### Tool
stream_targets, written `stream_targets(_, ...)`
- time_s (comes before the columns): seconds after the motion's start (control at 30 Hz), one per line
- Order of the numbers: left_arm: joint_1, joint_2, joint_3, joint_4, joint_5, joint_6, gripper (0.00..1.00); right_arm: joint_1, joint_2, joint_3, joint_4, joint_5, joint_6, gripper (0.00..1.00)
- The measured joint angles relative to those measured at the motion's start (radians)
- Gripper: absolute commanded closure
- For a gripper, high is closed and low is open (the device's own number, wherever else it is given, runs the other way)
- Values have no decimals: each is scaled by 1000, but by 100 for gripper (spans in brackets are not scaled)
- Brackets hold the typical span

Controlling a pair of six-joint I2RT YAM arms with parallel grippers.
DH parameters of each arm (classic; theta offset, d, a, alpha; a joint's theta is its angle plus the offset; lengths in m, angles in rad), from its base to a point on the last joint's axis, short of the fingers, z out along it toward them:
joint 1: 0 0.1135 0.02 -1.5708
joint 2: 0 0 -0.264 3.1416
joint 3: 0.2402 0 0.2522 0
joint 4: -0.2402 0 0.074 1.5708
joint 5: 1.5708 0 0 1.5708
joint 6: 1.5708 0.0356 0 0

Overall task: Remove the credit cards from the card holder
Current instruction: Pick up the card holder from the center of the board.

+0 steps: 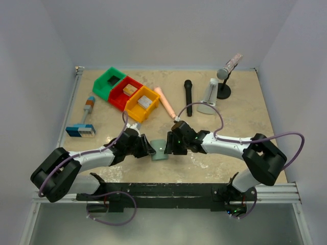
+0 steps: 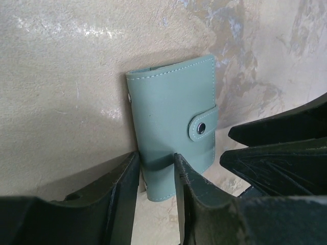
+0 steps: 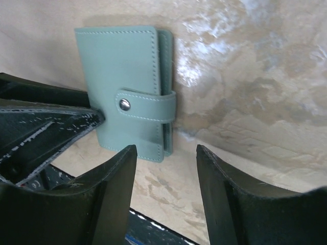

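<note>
The card holder point(image 1: 159, 149) is a pale teal wallet lying flat on the table between the two arms, held closed by its snap strap point(image 2: 203, 126). The credit cards are hidden inside it. My left gripper point(image 2: 156, 155) is open and reaches it from the left, with its fingertips over the holder's near end point(image 2: 163, 173) and one finger point(image 2: 191, 194) in front of the cover. My right gripper point(image 3: 166, 148) is open on the other side. A corner of the holder shows between its fingertips, and the holder point(image 3: 122, 81) lies just ahead of its left finger point(image 3: 115, 173).
Green point(image 1: 110, 81), red point(image 1: 125, 92) and orange point(image 1: 143, 103) bins stand at the back left. A pink stick point(image 1: 165, 101), a black microphone point(image 1: 188, 97), a white stand point(image 1: 209, 97) and a silver microphone on a stand point(image 1: 227, 66) lie behind. A blue brush-like tool sits at the far left.
</note>
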Motion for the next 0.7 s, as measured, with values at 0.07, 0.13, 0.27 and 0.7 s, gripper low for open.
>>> stream_targets(0.07, -3, 0, 0, 0, 0, -2, 59, -3, -19, -8, -20, 4, -6, 42)
stream_targets(0.13, -4, -3, 0, -2, -1, -5, 58, -4, -38, -8, -32, 21, -18, 40)
stream_targets(0.27, -4, -27, 0, -39, -11, -5, 57, -3, -67, -3, -51, 37, -58, 38)
stream_targets(0.7, -4, -93, -7, -132, -79, -22, 59, 59, 16, 273, -266, 153, -212, 37)
